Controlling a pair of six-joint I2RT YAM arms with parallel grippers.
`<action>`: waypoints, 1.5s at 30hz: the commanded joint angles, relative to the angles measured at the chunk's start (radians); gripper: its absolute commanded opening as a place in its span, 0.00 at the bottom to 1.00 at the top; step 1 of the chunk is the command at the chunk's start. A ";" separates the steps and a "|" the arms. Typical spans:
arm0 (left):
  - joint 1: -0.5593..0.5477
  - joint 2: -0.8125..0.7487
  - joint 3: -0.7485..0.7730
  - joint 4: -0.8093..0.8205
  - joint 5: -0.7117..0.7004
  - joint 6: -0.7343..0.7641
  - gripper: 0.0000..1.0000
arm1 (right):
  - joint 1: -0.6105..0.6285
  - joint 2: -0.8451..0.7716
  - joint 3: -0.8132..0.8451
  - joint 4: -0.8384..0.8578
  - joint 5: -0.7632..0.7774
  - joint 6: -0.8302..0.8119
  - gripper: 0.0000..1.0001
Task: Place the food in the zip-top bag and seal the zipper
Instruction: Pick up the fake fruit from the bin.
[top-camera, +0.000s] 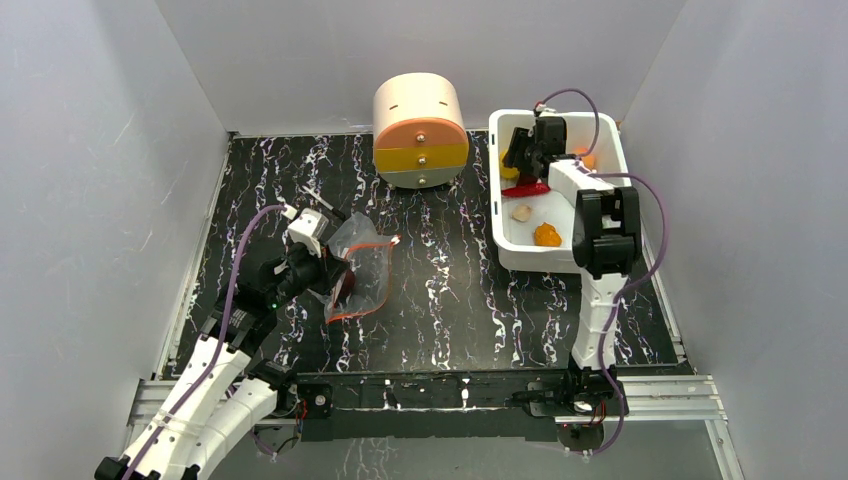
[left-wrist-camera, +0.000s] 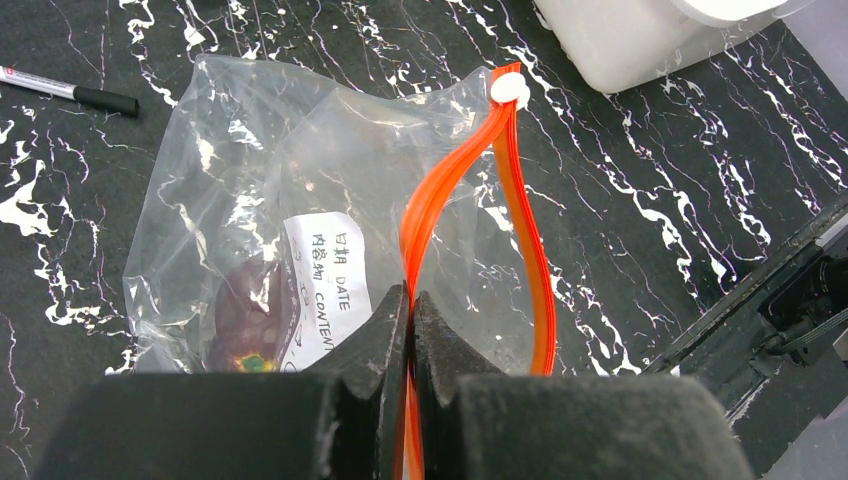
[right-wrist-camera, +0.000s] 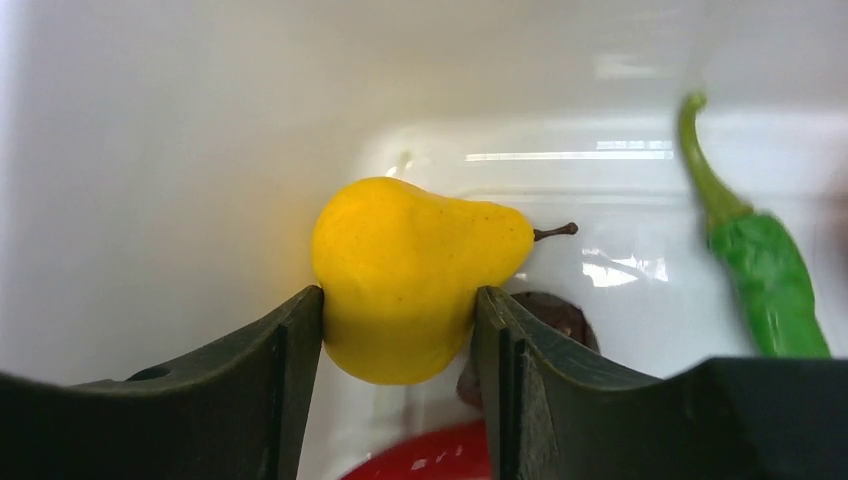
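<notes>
The clear zip-top bag (top-camera: 362, 262) lies on the black marbled table left of centre. My left gripper (left-wrist-camera: 411, 292) is shut on one side of its orange-red zipper (left-wrist-camera: 450, 190), and the mouth gapes open. A dark maroon piece (left-wrist-camera: 245, 315) lies inside the bag beside a white label. My right gripper (right-wrist-camera: 398, 300) is down in the white tub (top-camera: 494, 200), and its fingers press both sides of the yellow pear-shaped fruit (right-wrist-camera: 405, 260). A green chili (right-wrist-camera: 765, 270), a red chili (right-wrist-camera: 440, 455) and a dark piece (right-wrist-camera: 555, 315) lie around it. A beige bulb (top-camera: 521, 212) and an orange fruit (top-camera: 546, 235) lie nearer in the tub.
A round beige drum with orange and yellow drawer fronts (top-camera: 420, 130) stands at the back centre. A pen (left-wrist-camera: 70, 90) lies behind the bag. White walls close in the table on three sides. The tub's corner (left-wrist-camera: 640, 40) lies well to the right of the bag's white slider (left-wrist-camera: 509, 90).
</notes>
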 joint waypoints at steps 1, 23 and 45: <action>-0.002 -0.001 0.001 0.016 0.010 0.009 0.00 | -0.002 -0.184 -0.134 0.088 0.028 0.066 0.39; -0.002 0.000 0.000 0.022 0.011 0.008 0.00 | 0.002 -0.545 -0.442 -0.044 0.204 0.152 0.39; -0.001 0.012 -0.004 0.030 0.015 -0.010 0.00 | 0.193 -0.931 -0.548 -0.221 0.190 0.119 0.41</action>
